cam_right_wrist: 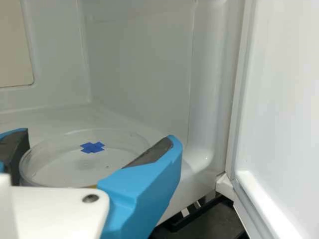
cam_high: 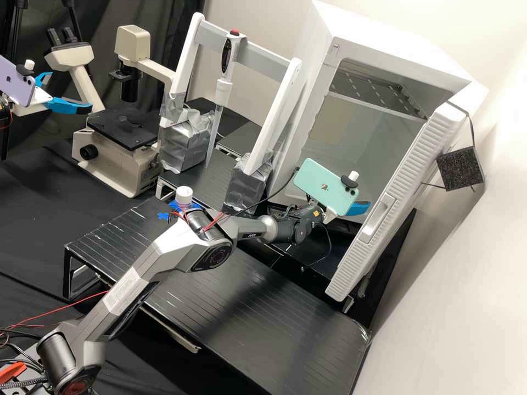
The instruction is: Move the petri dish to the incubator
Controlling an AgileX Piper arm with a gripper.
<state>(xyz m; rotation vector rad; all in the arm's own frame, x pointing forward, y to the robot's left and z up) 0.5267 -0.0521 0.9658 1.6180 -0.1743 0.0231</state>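
In the high view my gripper (cam_high: 355,208) is at the open front of the white incubator (cam_high: 406,50), low in the doorway. The wrist view has the clear round petri dish (cam_right_wrist: 60,167) between the two blue fingers of my gripper (cam_right_wrist: 89,149), the dark pads against its opposite sides. The dish lies level, low over the pale incubator floor; whether it touches that floor I cannot tell. A blue cross mark (cam_right_wrist: 92,147) shows within the dish's outline. The near part of the dish is hidden behind the gripper's white body and right-hand finger.
The incubator door (cam_high: 398,203) stands wide open beside the gripper. A wire shelf (cam_high: 379,88) spans the chamber higher up. On the bench (cam_high: 219,307) side are a pipette (cam_high: 219,104) on a white stand, a capped bottle (cam_high: 184,196) and a microscope (cam_high: 118,159).
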